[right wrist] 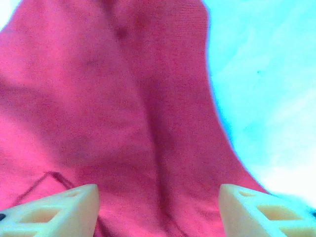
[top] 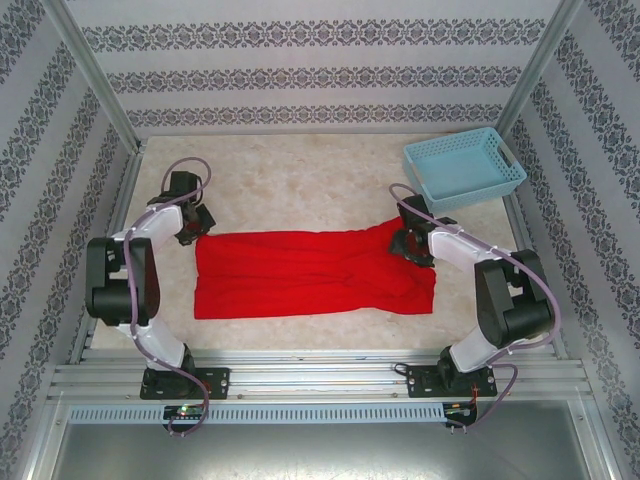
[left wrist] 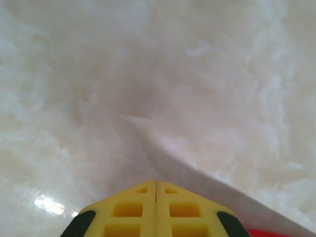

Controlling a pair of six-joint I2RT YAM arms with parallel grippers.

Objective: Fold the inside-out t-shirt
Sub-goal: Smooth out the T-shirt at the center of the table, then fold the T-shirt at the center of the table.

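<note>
The inside-out t-shirt (top: 310, 272) is bright red and lies flat as a wide band across the middle of the table. My left gripper (top: 190, 222) sits at the shirt's far left corner. In the left wrist view its yellow fingers (left wrist: 156, 190) are pressed together, no cloth shows between the tips, and a sliver of the red t-shirt (left wrist: 266, 233) shows at the bottom right. My right gripper (top: 408, 245) hovers over the bunched right end of the shirt. In the right wrist view it (right wrist: 158, 195) stands open, with the red t-shirt (right wrist: 123, 98) spread below and between its fingers.
A light blue plastic basket (top: 465, 167) stands at the far right corner of the table. Pale marbled tabletop (top: 300, 180) lies behind the shirt. Patterned walls and metal posts enclose the table on three sides.
</note>
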